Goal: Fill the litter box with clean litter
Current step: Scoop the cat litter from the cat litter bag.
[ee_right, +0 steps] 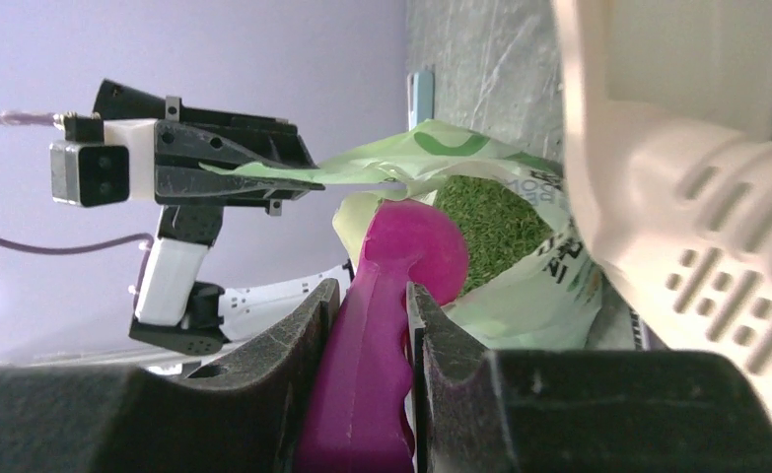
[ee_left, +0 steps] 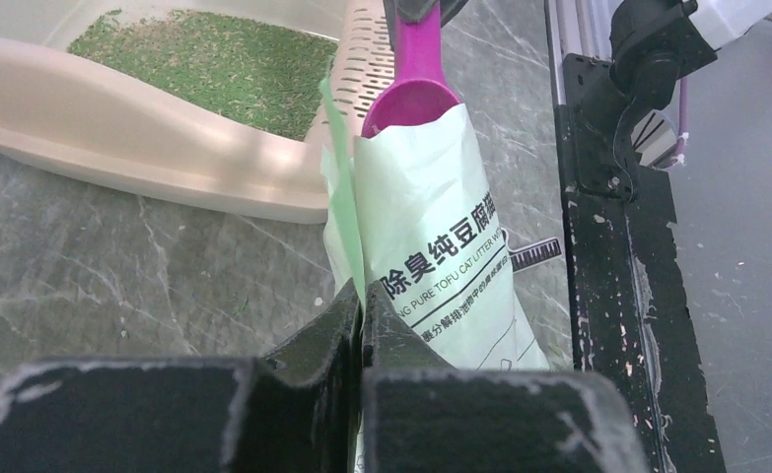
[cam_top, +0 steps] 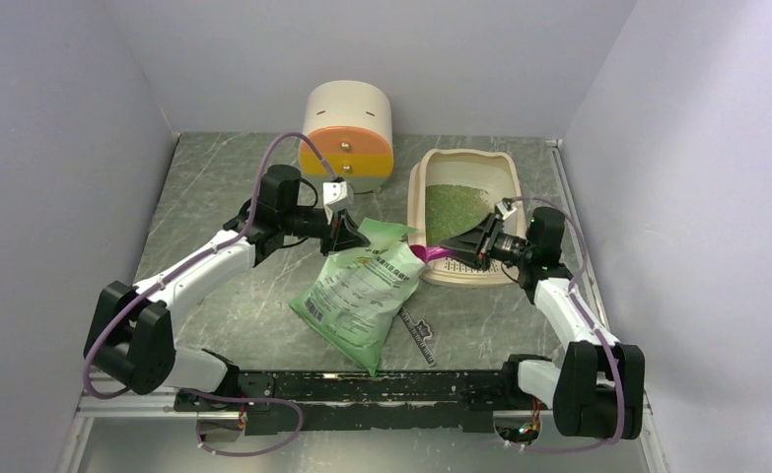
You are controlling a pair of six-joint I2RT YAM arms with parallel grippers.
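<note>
Right gripper [ee_right: 370, 296] — clamping scoop [ee_right: 406, 251], left gripper [ee_left: 362, 305] — pinching bag [ee_left: 431, 217]

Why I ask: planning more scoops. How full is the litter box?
Partly filled. The litter box holds a green layer of clean litter across its middle and far part; bare slotted beige plastic shows at its near end.

Your box [ee_left: 115, 138] is smooth beige plastic with a soft sheen. The litter [ee_left: 214, 59] in it looks coarse, dry and matt. The bag [cam_top: 362, 291] is thin plastic film, creased and printed, with a faint sheen. The scoop [ee_right: 362, 374] is smooth magenta plastic, slightly shiny. Your table [cam_top: 224, 177] looks smooth, marbled grey and faintly glossy. The left fingers [ee_left: 303, 345] are matt black with scuffed edges, and the rail [ee_left: 638, 325] shows chipped black paint.
</note>
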